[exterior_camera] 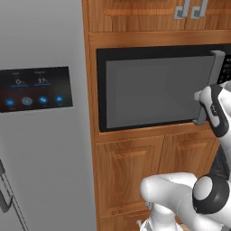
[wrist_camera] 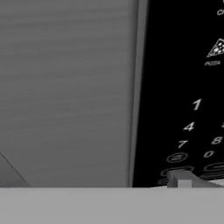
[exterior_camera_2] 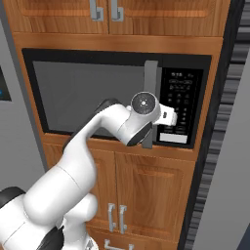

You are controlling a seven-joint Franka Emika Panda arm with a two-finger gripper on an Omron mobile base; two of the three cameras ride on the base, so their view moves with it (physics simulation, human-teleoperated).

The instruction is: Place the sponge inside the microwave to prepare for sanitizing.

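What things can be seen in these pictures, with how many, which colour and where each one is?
microwave: one, black frame with dark grey glass door, built into the wooden wall unit, door closed
bar handle: one, grey, upright at the door's right edge
keypad: one, black with white marks, right of the door
upper cabinet doors: two, brown wood with grey handles, above the microwave
lower cabinet doors: two, brown wood with grey handles, below the microwave
touchscreen: one, dark with blue icons, on the grey panel left of the unit
arm: one, white with dark joints, reaching up to the handle
gripper: one, open, at the handle
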